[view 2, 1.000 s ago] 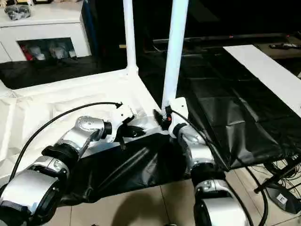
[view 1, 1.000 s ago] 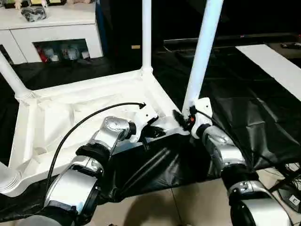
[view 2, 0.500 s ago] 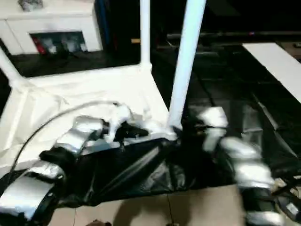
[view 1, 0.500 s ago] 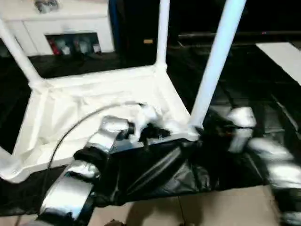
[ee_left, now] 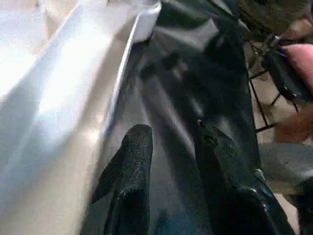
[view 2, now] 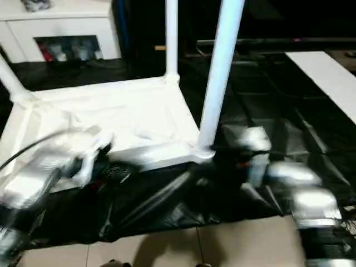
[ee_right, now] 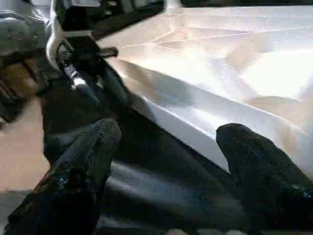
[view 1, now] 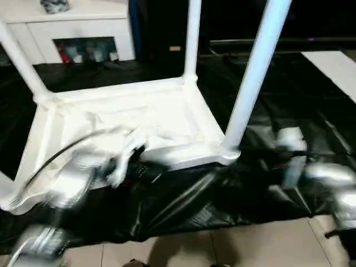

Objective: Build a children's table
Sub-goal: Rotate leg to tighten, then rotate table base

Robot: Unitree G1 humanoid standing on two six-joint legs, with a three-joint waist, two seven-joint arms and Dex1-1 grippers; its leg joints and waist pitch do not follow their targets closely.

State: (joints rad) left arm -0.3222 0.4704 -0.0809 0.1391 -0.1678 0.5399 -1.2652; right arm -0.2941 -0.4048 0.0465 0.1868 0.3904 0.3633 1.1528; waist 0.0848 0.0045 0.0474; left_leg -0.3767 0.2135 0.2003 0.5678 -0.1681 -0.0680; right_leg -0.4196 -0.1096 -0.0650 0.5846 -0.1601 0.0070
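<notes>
White plastic: children's table lay upside down on black sheeting over a worktop
Legs: three white tubular legs counted, standing up from corner sockets; nearest leg at the corner closest to the right arm
Left end effector: fingers apart, empty, just beside the table's near rim
Right end effector: fingers spread wide, empty, facing that rim
Cabinet: white cabinet behind, small items inside, unclear
Floor: beige tiles at the sheeting's near edge
</notes>
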